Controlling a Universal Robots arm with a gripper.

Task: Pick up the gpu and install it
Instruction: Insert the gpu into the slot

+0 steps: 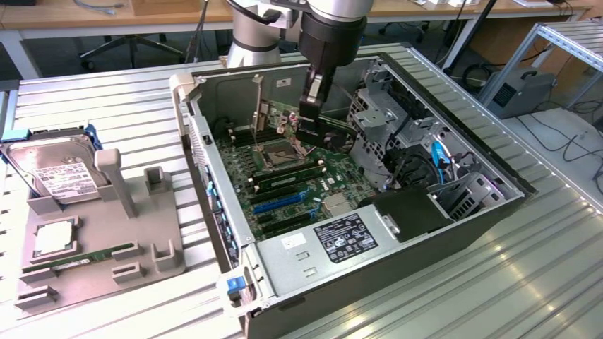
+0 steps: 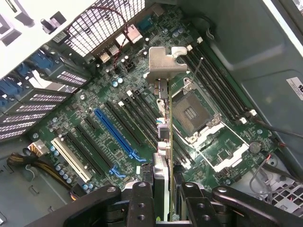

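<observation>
The gpu (image 2: 163, 71) is seen edge-on in the wrist view, a thin card with a silvery metal bracket at its far end. My gripper (image 2: 168, 191) is shut on it, with black fingers (image 2: 142, 198) pressing either side. In the exterior view, my gripper (image 1: 313, 92) reaches down into the open computer case (image 1: 203, 141) and the gpu (image 1: 309, 120) hangs upright under it. The card sits above the green motherboard (image 1: 292, 183), beside the CPU socket (image 2: 191, 113) and clear of the blue slot (image 2: 116, 135).
A metal drive cage (image 1: 377, 116) and cables crowd the case on the exterior view's right. The silver-grey power supply (image 1: 344, 236) fills the near end. Outside, a grey holder (image 1: 141, 233) carries a hard drive (image 1: 56, 176) and a green memory stick (image 1: 80, 260).
</observation>
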